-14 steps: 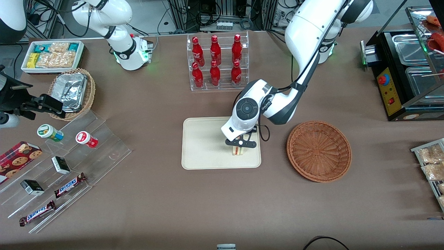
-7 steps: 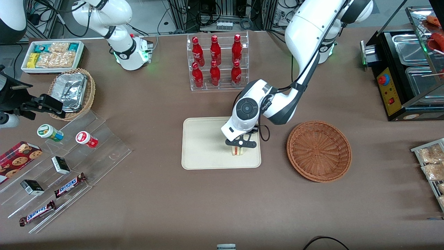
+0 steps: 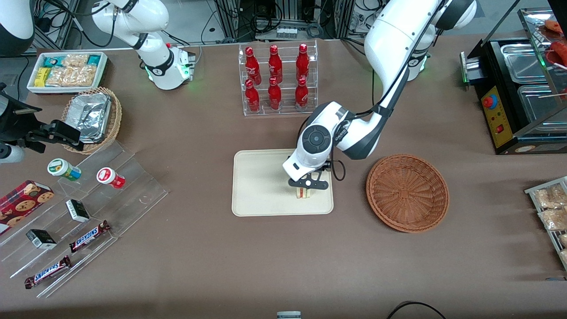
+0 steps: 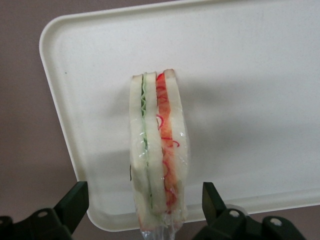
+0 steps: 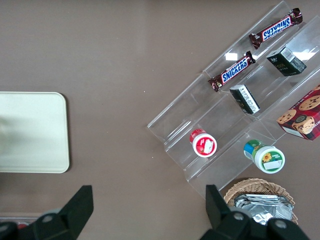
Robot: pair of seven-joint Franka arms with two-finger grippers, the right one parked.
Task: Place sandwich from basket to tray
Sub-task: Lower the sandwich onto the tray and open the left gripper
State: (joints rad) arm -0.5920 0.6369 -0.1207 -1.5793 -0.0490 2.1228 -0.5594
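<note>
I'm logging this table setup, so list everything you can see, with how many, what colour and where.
sandwich: one, pale bread with red and green filling, standing on edge on the tray, fingers clear of it either side
tray: one, cream-white, middle of table
basket: one, reddish-brown wicker, nothing in it, beside the tray toward the working arm's end
bottles: six, red, in a clear rack farther from the front camera than the tray
foil basket: one, tan wicker, toward the parked arm's end
snack bin: one, white
clear tiered stand: one, holding two Snickers bars, two dark boxes, two small tubs
cookie box: one, red
gripper: one, black fingers, open, around the sandwich over the tray
</note>
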